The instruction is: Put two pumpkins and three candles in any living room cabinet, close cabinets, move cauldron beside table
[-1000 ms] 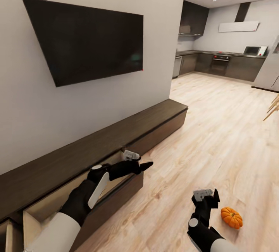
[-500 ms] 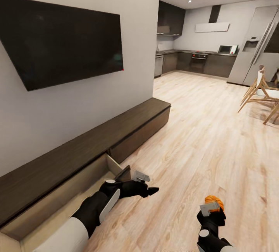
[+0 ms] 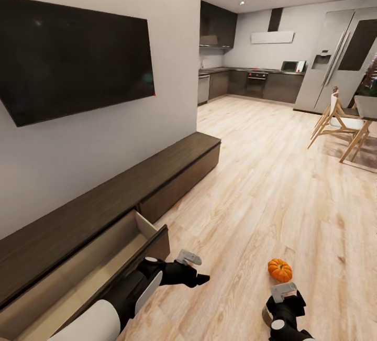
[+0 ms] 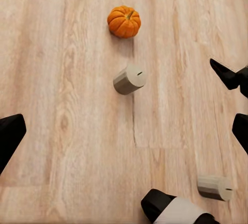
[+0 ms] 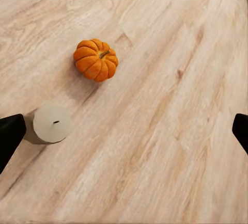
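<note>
A small orange ribbed pumpkin [image 3: 280,270] with a short brownish stem sits upright on the pale wood floor [image 3: 272,184], just ahead of the right gripper [image 3: 285,299]. The left wrist view shows this pumpkin [image 4: 124,21] with a squat beige candle [image 4: 129,79] standing upright near it and a second candle [image 4: 216,187] farther off; the right wrist view shows the pumpkin [image 5: 96,59] near an upright candle [image 5: 49,124].

Both grippers stand spread wide and hold nothing; the left gripper [image 3: 196,277] hovers low over the floor beside the open drawer [image 3: 112,254] of the long dark-brown cabinet [image 3: 131,184], its pale interior showing. A black wall TV [image 3: 73,61] hangs above it. Beyond lie the dark kitchen units [image 3: 251,83], a grey fridge [image 3: 335,63] and wooden chairs [image 3: 337,126].

Compared with half a second ago, the view has swung rightward; the pumpkin, then partly hidden behind the right gripper, now shows clear of it
</note>
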Robot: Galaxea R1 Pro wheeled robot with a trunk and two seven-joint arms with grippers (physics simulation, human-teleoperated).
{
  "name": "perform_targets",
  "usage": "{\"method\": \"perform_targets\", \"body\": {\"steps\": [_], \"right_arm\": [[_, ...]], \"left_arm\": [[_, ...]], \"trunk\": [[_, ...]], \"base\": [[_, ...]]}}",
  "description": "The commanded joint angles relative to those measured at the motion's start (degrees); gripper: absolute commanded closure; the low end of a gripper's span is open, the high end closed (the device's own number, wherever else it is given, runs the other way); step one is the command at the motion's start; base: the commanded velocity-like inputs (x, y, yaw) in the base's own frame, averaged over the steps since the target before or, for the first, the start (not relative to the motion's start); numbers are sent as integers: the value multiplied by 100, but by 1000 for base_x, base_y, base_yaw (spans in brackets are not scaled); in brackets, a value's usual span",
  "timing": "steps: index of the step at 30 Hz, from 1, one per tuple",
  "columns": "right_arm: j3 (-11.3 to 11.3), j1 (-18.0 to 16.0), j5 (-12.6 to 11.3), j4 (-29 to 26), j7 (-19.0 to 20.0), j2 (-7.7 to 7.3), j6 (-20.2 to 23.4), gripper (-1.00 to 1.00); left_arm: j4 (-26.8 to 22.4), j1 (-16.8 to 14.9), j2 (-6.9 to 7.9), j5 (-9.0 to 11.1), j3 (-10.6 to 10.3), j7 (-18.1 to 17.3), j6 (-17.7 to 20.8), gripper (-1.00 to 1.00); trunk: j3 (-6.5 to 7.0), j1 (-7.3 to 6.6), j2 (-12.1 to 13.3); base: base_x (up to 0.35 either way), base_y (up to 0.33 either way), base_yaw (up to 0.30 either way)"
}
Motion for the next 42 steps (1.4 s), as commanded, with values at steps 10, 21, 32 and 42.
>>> {"method": "perform_targets", "body": {"steps": [10, 21, 32, 42], "right_arm": [[2, 105, -10, 94, 490, 12, 2, -100], [-6, 478, -45, 166, 696, 33, -15, -100], [-15, 634, -55, 184, 1130, 32, -11, -100], [-15, 755, -52, 213, 1202, 42, -9, -100]], "left_arm": [[630, 6, -15, 8, 0, 63, -18, -100], [1779, 6, -44, 9, 1, 257, -520, -100], [2526, 30, -27, 18, 9, 264, -710, -100], [3473, 189, -1, 27, 29, 270, -1635, -100]], "trunk": [[0, 0, 0], [-17, 0, 0], [-18, 0, 0], [-18, 0, 0]], "base": [[0, 0, 0], [0, 0, -159], [0, 0, -283], [0, 0, -285]]}}
